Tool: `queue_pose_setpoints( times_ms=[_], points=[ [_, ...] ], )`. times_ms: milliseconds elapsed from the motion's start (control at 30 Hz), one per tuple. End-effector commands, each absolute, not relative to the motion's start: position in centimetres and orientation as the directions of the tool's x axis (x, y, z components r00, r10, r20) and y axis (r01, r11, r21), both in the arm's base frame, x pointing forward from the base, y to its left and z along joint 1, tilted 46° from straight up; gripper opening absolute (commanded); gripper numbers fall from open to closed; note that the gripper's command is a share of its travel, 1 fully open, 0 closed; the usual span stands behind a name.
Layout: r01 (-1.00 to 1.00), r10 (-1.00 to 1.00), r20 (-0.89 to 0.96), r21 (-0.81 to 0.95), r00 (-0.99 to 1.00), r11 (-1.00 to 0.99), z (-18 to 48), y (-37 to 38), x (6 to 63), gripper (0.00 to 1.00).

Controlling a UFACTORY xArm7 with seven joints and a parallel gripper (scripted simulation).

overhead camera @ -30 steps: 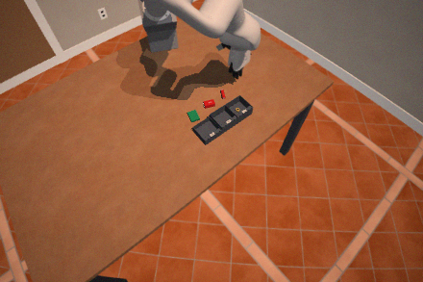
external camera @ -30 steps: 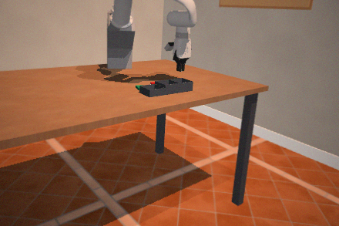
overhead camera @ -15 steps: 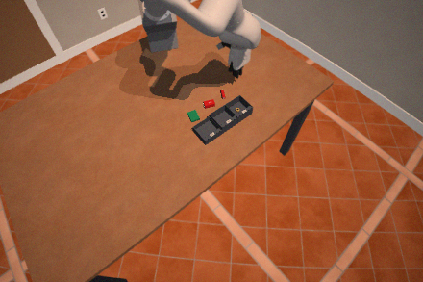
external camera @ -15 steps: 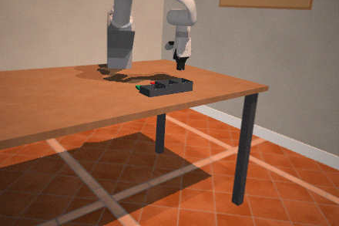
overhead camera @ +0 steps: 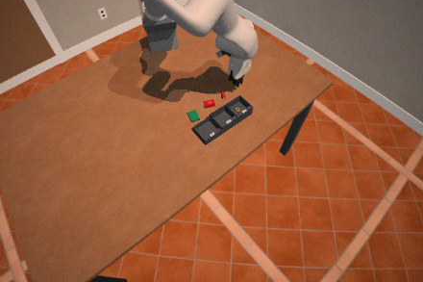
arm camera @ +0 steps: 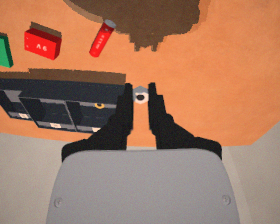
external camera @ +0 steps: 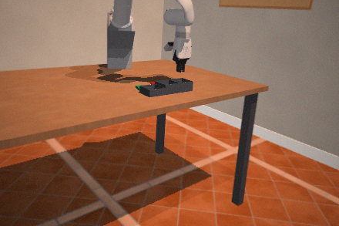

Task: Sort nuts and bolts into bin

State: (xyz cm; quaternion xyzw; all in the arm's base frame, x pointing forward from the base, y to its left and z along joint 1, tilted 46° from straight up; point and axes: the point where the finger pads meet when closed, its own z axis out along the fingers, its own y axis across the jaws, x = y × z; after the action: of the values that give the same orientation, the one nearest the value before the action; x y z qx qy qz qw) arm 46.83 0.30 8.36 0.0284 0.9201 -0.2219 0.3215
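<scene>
My gripper (arm camera: 140, 93) is shut on a small grey nut (arm camera: 141, 96) and holds it above the table, just past the right end of the dark three-compartment bin (overhead camera: 223, 118). The gripper also shows in the top view (overhead camera: 237, 79) and in the exterior view (external camera: 179, 67). The bin's end compartment nearest the gripper holds a yellowish nut (overhead camera: 237, 110), which also shows in the wrist view (arm camera: 99, 105). I cannot read the bin labels.
A red cylinder (arm camera: 101, 37), a red block (arm camera: 43, 42) and a green block (overhead camera: 193, 115) lie on the table beside the bin. The table's right edge (overhead camera: 312, 92) is close to the bin.
</scene>
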Motion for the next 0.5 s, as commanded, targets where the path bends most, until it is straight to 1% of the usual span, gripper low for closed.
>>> queue_pose_setpoints(
  times_ms=[0, 100, 167, 233, 467],
  points=[
    [0.191, -0.091, -0.6, -0.389, -0.795, 0.901, 9.7, -0.7, 47.6, 0.0],
    [0.307, 0.045, -0.652, -0.295, -0.757, 0.905, 11.0, -1.8, 48.3, 0.0],
    [0.307, 0.045, -0.652, -0.295, -0.757, 0.905, 11.0, -1.8, 48.3, 0.0],
    [0.382, 0.135, -0.678, -0.229, -0.723, 0.896, 11.8, -2.5, 48.7, 0.0],
    [0.522, 0.316, -0.711, -0.085, -0.628, 0.848, 14.7, -5.1, 50.4, 0.0]
  ],
)
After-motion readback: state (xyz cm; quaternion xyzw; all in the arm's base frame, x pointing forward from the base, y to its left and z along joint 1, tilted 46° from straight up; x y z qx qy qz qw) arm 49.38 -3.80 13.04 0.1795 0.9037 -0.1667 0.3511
